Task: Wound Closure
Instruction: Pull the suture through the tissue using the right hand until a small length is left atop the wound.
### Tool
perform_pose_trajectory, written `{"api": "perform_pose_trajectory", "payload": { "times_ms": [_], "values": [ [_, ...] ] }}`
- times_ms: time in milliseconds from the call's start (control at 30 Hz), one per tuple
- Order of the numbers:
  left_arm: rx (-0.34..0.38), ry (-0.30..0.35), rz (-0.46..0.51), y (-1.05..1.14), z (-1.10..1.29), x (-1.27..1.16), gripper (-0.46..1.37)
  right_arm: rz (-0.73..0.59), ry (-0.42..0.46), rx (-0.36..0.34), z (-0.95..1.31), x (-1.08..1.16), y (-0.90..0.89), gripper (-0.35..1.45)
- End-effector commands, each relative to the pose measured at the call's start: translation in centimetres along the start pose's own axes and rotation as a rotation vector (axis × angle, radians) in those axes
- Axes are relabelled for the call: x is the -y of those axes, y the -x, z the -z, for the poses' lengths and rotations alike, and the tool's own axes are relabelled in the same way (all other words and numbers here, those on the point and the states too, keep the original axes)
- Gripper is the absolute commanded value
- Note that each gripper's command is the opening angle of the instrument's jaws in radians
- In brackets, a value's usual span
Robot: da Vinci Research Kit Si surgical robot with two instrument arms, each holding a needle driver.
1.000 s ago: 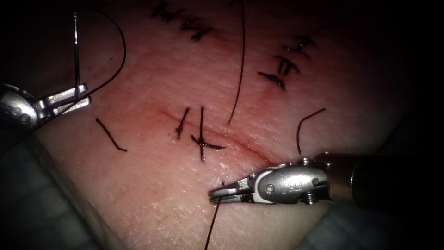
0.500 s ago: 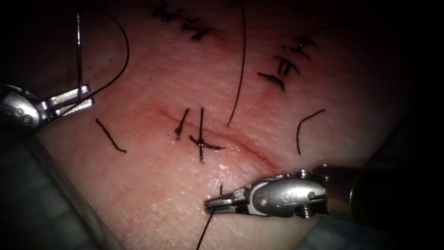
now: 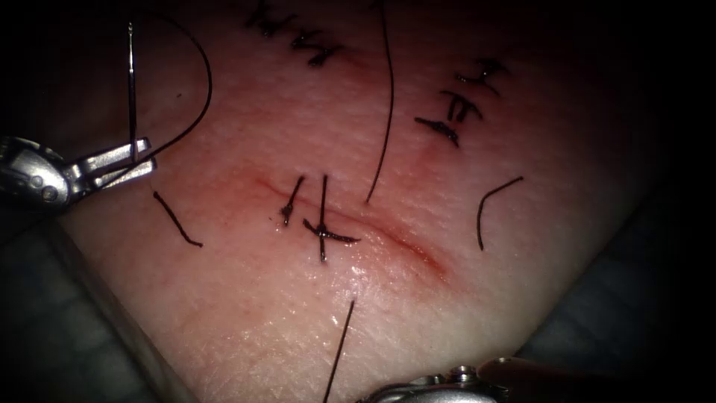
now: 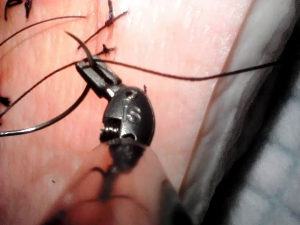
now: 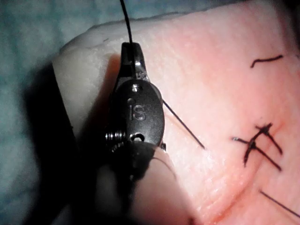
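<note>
A pale pink slab of pork-belly tissue (image 3: 246,298) lay under two steel needle drivers. The left arm's silver tool (image 3: 123,163) sat well left of the short reddened cut (image 3: 373,231), its jaws clamped on the thin curved steel needle (image 3: 132,82) near its lower end, the rest of the needle rising clear of the tissue. In the left wrist view the same tool (image 4: 96,72) pinched the needle (image 4: 80,46) crosswise.

From the needle's upper end the black suture thread (image 3: 195,97) arced right and down past the jaws. A second long run of thread (image 3: 386,104) dropped from the top edge to the tissue just right of the stitches.

Across the cut, two dark stitches (image 3: 322,224) stood side by side, the right one knotted. Two loose cut ends of thread lay on the surface: one on the left (image 3: 176,219), one on the right (image 3: 492,205).

The right arm's tool (image 3: 440,389) showed at the bottom edge. In the right wrist view its jaws (image 5: 130,52) were closed on a strand of thread (image 5: 125,18) beside the tissue's edge.
</note>
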Motion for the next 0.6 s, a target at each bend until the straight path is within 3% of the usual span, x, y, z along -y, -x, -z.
{"api": "perform_pose_trajectory", "payload": {
  "times_ms": [33, 167, 600],
  "values": [
    [0.0, 0.008, 0.0, 0.0, 0.0, 0.0, -0.35, 0.007, -0.003, -0.002, -0.03, 0.05, -0.05, -0.35],
    [0.0, 0.009, 0.0, 0.0, 0.0, 0.0, -0.35, -0.005, -0.031, -0.011, -0.19, 0.26, -0.22, -0.35],
    [-0.003, 0.012, 0.001, 0.01, 0.05, 0.02, -0.35, -0.044, -0.144, -0.035, -0.69, 0.88, -0.51, -0.35]
  ]
}}
